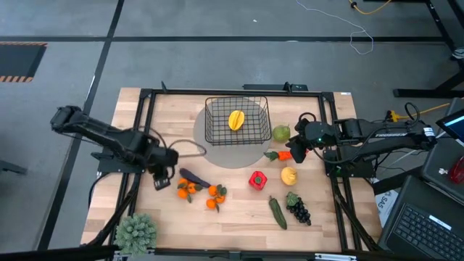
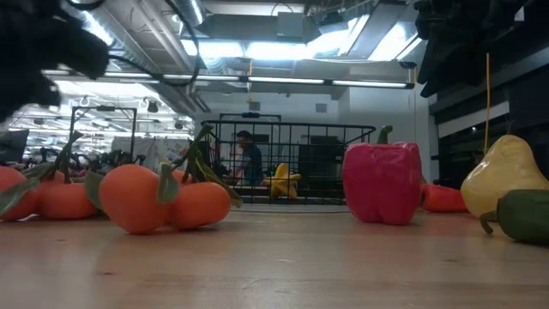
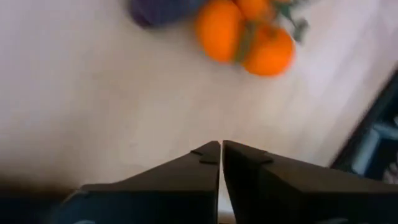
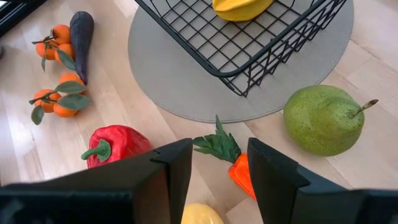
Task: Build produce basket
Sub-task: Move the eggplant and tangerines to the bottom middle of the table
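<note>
Oranges (image 2: 141,199), two leafy clusters, lie on the worktop (image 1: 232,217), beside a purple eggplant (image 1: 194,177). Red pepper (image 1: 257,180), yellow pear, cucumber (image 1: 278,212) and dark grapes (image 1: 298,209) lie right of them. Basket (image 1: 237,120): black wire mesh, on a grey round mat (image 1: 232,154), holding one yellow starfruit (image 1: 236,119). Green pear-shaped fruit (image 4: 323,120) just beside the mat. Left gripper (image 1: 162,179): jaws clenched, empty, near the oranges. Right gripper (image 4: 217,171): jaws parted, well above the carrot (image 4: 239,168). Bushy grey-green plant (image 1: 136,232) at the near left corner.
</note>
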`<state>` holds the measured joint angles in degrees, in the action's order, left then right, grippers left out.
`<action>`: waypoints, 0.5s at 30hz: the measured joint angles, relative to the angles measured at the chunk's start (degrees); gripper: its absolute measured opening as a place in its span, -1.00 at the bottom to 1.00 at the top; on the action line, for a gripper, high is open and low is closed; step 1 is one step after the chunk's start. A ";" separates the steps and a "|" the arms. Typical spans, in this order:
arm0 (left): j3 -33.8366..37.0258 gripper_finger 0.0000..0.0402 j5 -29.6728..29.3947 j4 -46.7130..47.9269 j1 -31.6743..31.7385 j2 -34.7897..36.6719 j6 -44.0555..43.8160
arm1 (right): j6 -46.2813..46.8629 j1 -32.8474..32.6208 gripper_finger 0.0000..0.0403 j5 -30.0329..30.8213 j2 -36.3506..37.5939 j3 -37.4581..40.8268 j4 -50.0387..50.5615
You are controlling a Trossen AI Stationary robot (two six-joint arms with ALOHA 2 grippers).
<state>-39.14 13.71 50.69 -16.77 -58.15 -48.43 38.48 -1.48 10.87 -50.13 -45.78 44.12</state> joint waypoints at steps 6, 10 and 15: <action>5.97 -0.99 -0.10 -17.83 -6.18 -9.93 -2.57 | 0.02 0.00 -0.29 0.00 0.00 0.00 -0.09; 6.42 -1.00 -7.14 -34.05 -5.49 -21.07 -2.45 | 0.18 0.00 -0.29 0.00 0.00 0.00 -0.11; -3.02 -1.00 -13.47 -58.08 -2.65 -34.19 12.00 | 0.17 0.00 -0.29 0.02 0.02 0.00 -0.17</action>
<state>-42.16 0.24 -7.40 -19.43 -92.34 -36.43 38.65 -1.48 10.90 -50.11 -45.78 43.94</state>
